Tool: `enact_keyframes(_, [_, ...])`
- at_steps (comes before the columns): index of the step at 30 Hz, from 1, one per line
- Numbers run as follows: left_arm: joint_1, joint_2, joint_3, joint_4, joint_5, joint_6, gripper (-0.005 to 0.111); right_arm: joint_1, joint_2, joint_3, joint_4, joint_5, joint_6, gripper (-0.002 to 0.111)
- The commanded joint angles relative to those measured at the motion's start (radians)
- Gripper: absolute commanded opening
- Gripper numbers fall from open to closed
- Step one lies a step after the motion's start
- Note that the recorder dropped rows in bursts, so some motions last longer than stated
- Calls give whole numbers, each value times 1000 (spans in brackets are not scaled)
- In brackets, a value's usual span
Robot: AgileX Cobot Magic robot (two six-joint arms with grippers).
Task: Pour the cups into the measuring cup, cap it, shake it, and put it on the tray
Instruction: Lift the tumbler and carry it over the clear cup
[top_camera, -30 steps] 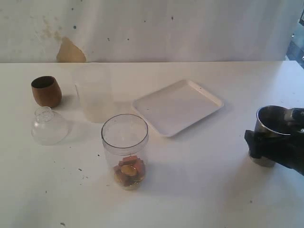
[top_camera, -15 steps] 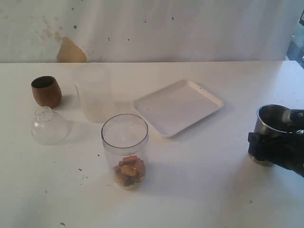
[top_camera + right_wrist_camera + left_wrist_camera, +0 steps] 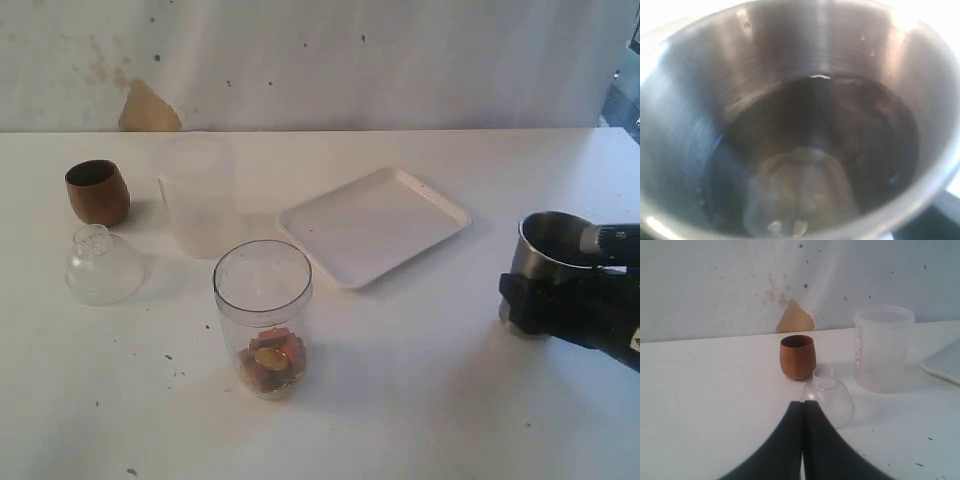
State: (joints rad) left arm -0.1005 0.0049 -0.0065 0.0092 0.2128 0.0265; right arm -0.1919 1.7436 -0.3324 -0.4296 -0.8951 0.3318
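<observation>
The pouring step is what's going on: the right tool (image 3: 525, 300) is clamped around the lower body of the steel tumbler (image 3: 548, 245), far out on the right of the worktop (image 3: 420, 400), well apart from the measuring cup (image 3: 263, 315). I can't tell whether the tumbler's base is off the surface. The right wrist view looks straight down into the tumbler, where something pale lies at the dark bottom, though what it is I couldn't say. The measuring cup stands open, upright and uncapped, with a few orange and yellowish bits already at its base. To my eye the next move is a long carry across, then a tip over that wide rim. The tray (image 3: 373, 223) sits between the two, its near corner close to the straight line, but the worktop in front of it is bare, so there is room to pass. The wooden cup (image 3: 97, 192), dome lid (image 3: 103, 265) and frosted cup (image 3: 200, 195) cluster beyond the measuring cup, out of the way. The left tool (image 3: 802, 412) has its fingers pressed together on nothing, pointed at the lid.
</observation>
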Motion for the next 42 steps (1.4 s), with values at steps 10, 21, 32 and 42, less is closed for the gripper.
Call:
enact_keyframes(10, [-6,-5,6,-9,-9,-2,0,218,-245,-253,-311,188,177,0])
enact_keyframes(21, [-6,-5,6,-9,-9,-2,0,446,-199,-469,-383,372,-4,0])
enact_keyframes(32, [-6,-5,6,-9,-9,-2,0,501,-99,-496,-383,353,-350,0])
enact_keyframes(42, [-6,-5,6,-9,-9,-2,0,503,-99,-496,-470,318,-469,0])
